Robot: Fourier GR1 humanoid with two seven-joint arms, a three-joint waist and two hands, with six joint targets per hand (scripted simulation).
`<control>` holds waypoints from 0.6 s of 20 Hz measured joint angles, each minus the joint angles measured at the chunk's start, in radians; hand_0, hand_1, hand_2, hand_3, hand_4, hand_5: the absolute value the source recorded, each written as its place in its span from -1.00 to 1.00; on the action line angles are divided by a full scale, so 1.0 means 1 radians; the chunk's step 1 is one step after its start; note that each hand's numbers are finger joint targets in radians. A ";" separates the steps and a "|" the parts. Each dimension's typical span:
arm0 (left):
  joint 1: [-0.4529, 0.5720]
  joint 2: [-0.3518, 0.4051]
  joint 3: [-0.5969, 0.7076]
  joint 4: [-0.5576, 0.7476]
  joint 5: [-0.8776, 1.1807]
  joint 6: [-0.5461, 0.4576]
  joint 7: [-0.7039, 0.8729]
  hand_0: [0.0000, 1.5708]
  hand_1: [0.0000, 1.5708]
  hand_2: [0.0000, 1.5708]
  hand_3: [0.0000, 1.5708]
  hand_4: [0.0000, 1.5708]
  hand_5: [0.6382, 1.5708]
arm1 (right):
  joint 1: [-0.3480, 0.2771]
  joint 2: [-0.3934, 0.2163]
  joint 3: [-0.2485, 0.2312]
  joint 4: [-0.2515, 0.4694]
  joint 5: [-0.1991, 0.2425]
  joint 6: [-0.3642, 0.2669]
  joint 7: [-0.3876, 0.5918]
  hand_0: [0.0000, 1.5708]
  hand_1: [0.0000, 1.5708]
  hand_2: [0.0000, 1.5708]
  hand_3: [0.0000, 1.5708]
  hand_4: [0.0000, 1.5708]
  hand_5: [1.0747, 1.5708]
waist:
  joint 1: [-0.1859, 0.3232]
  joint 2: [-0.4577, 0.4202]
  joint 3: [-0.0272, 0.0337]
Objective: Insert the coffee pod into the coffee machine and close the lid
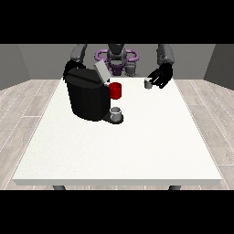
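Observation:
The black coffee machine (87, 96) stands on the table's left half, towards the far edge. Its grey lid (102, 72) is tilted up and open. A red holder (116, 90) sticks out at its right side, and a small grey cup (116, 113) sits on its base. A small grey coffee pod (148, 84) is just above the table near the far edge, right of the machine. The hand at the view's right (160, 78) is curled round the pod. The hand at the view's left (68, 68) is a dark shape behind the machine's top left corner, mostly hidden.
The white table (119, 151) stretches wide towards the camera in front of the machine. The robot's torso (116, 57) stands behind the far edge. Wooden floor surrounds the table.

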 measured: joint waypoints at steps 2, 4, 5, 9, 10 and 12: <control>-0.037 -0.015 0.002 -0.007 -0.004 0.000 0.038 0.60 0.60 0.69 0.64 -0.31 1.00 | -0.018 0.002 -0.001 0.007 -0.004 0.005 -0.014 -1.00 -1.00 -1.00 -1.00 -0.40 1.00 | -0.011 0.014 -0.0001; -0.063 -0.018 0.010 -0.010 -0.002 -0.009 0.052 0.59 0.59 0.69 0.64 -0.27 1.00 | -0.018 0.001 0.005 -0.001 -0.007 0.016 -0.014 -1.00 -1.00 -1.00 -1.00 -0.37 1.00 | -0.028 0.016 0.0000; -0.084 -0.015 0.014 -0.010 -0.002 -0.017 0.068 0.60 0.60 0.70 0.64 -0.29 1.00 | -0.022 0.000 0.007 -0.006 -0.008 0.018 -0.009 -1.00 -1.00 -1.00 -1.00 -0.37 1.00 | -0.039 0.017 -0.0001; -0.142 0.000 0.030 -0.016 0.002 -0.045 0.094 0.29 0.29 0.53 0.56 -0.31 1.00 | -0.027 0.005 0.015 -0.017 -0.008 0.021 -0.009 -1.00 -1.00 -1.00 -1.00 -0.34 1.00 | -0.059 0.020 -0.0001; -0.167 0.012 0.040 -0.015 0.004 -0.046 0.096 0.36 0.36 0.55 0.57 -0.34 1.00 | -0.037 0.011 0.023 -0.027 -0.008 0.018 -0.008 -1.00 -1.00 -1.00 -1.00 -0.33 1.00 | -0.071 0.035 -0.0002; -0.215 0.020 0.048 -0.018 0.005 -0.058 0.122 0.59 0.59 0.65 0.58 -0.34 1.00 | -0.048 0.017 0.032 -0.027 0.002 0.012 -0.013 -1.00 -1.00 -1.00 -1.00 -0.35 1.00 | -0.082 0.044 -0.0002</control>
